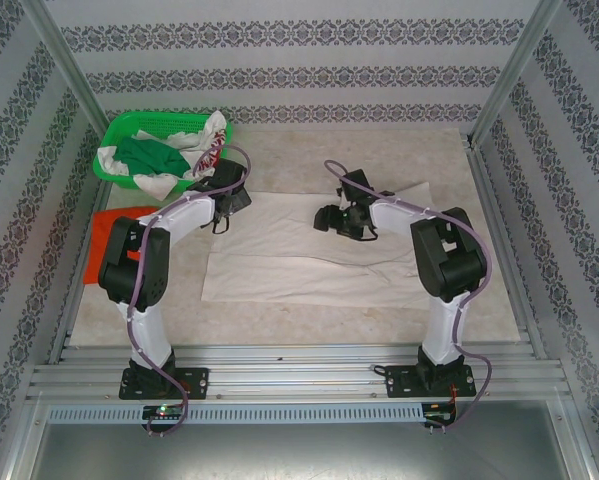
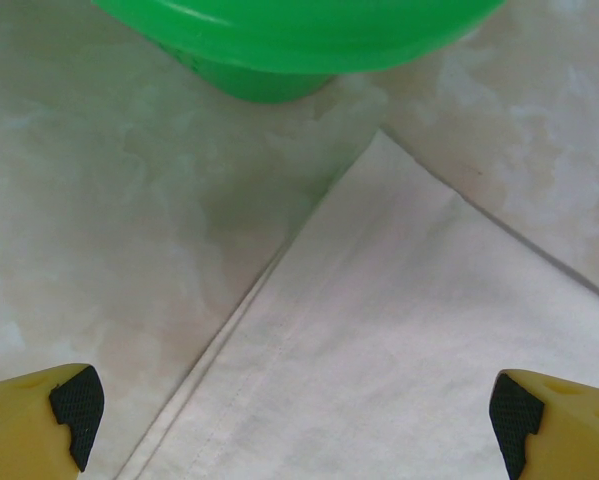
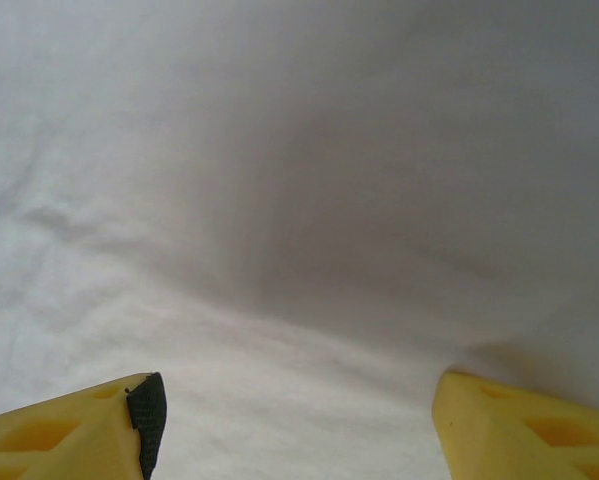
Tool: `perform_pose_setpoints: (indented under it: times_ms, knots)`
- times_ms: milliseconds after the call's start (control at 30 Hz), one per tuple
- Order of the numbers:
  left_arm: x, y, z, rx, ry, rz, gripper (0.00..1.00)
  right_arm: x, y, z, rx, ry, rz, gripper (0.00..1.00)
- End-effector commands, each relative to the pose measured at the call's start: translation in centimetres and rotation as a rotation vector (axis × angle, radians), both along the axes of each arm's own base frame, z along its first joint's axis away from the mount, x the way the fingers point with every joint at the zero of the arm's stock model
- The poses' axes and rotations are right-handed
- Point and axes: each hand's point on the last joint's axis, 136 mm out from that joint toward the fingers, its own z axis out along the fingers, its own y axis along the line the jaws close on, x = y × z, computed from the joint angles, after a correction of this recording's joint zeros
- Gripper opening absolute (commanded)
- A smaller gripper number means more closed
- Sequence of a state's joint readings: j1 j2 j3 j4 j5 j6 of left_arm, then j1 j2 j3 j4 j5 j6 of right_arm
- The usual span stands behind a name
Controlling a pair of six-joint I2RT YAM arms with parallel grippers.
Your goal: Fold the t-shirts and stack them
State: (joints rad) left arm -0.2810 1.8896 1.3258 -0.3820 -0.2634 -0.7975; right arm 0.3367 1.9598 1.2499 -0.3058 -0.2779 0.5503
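Pale marbled counter (image 1: 309,150), boxed in by patterned wallpaper. The cream-white t-shirt (image 1: 309,262) lies spread flat mid-counter. The orange-red t-shirt (image 1: 107,222) sits at the left edge, just in front of a green basket (image 1: 129,118) full of clothes. Left fingers (image 2: 74,405) are spread wide over the white shirt's far-left corner, holding nothing. Right fingers (image 3: 144,415) are wide too, low over the same shirt, also empty.
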Motion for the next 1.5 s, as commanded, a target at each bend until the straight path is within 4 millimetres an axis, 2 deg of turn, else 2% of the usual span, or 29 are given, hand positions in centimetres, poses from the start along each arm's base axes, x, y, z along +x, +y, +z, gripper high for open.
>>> perform_pose_setpoints:
  times_ms: [0,133,233,433,633,900,1133,1467]
  knots:
    - [0.4,-0.4,0.6,-0.041,-0.015,0.012,1.00,-0.8,-3.5,-2.1,-0.064,0.082,-0.061,0.72]
    - [1.0,-1.2,-0.1,-0.065,0.023,0.026,1.00,-0.6,-4.9,-2.0,-0.034,0.092,-0.089,0.72]
    - [1.5,-1.7,-0.4,-0.058,0.055,0.040,0.99,0.0,-5.0,-0.2,-0.015,0.039,-0.078,0.72]
    - [3.7,-3.3,-0.2,0.020,0.090,0.050,0.89,0.9,-4.1,4.6,0.047,-0.112,-0.050,0.73]
    - [6.9,-5.0,-0.8,0.051,0.113,0.066,0.75,0.3,-4.1,6.7,0.069,-0.164,-0.059,0.73]
    - [10.7,-5.1,-1.7,0.125,0.123,0.086,0.62,-0.7,-4.8,6.2,0.065,-0.155,-0.071,0.73]
    - [13.1,-5.5,-3.1,0.073,0.075,0.072,0.53,-1.1,-5.2,5.5,0.065,-0.145,-0.082,0.73]
    - [14.6,-3.6,-5.3,0.030,0.087,0.063,0.51,-1.5,-5.4,4.6,0.077,-0.132,-0.088,0.73]
